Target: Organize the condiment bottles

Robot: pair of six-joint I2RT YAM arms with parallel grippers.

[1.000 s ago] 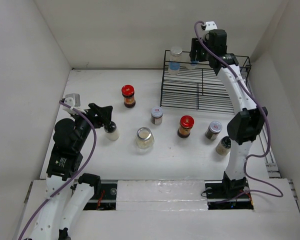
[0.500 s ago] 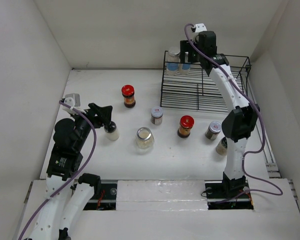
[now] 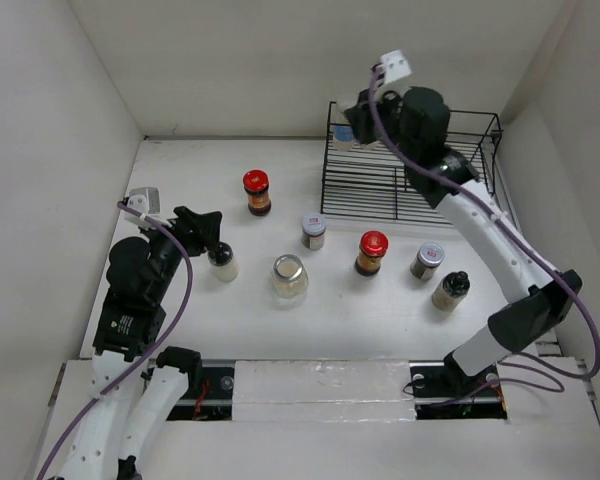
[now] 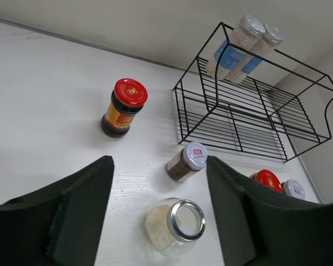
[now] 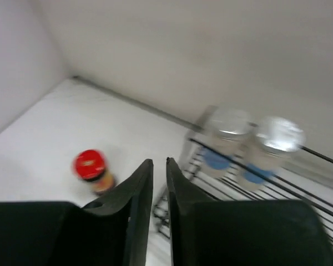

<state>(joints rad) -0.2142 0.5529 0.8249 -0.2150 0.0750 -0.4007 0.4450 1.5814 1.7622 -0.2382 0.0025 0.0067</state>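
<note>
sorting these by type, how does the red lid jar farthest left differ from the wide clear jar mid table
The red-lid jar has a red cap; the clear jar has a silver one. The red-lid jar is dark with a yellow-orange label; the clear jar shows pale contents and no label in view. The clear jar is wider. Both sit on the table, outside the rack.

Bright, even light fills the scene, casting only soft, short shadows on the surface (image 3: pixel 180 180). The right wrist view is motion-blurred, smearing the blue-labelled jars (image 5: pixel 227 141) beyond the right tool (image 5: pixel 158 163); other views are sharp.
</note>
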